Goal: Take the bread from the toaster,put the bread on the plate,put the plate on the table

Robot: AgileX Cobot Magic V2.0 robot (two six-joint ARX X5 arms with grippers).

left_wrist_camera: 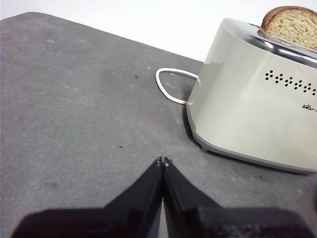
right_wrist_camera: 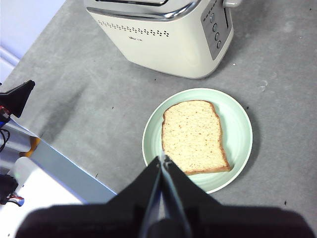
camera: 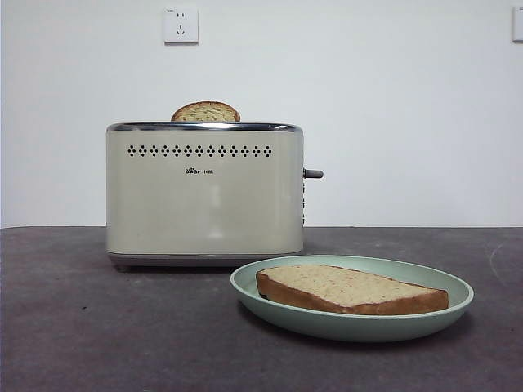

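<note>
The bread (camera: 351, 288) lies flat on the mint-green plate (camera: 441, 314), which rests on the dark table (camera: 82, 327) in front of the cream toaster (camera: 204, 192). The right wrist view shows the same bread (right_wrist_camera: 194, 136), plate (right_wrist_camera: 240, 129) and toaster (right_wrist_camera: 163, 34) from above. My right gripper (right_wrist_camera: 164, 159) is shut and empty, high above the plate's near rim. My left gripper (left_wrist_camera: 163, 161) is shut and empty over bare table, to the side of the toaster (left_wrist_camera: 252, 109). Neither gripper shows in the front view.
A second slice with a rounded dome top (camera: 205, 112) stands in the toaster slot, also in the left wrist view (left_wrist_camera: 292, 22). A white power cord (left_wrist_camera: 171, 84) loops behind the toaster. The table's edge and equipment (right_wrist_camera: 29, 163) lie beside the right arm.
</note>
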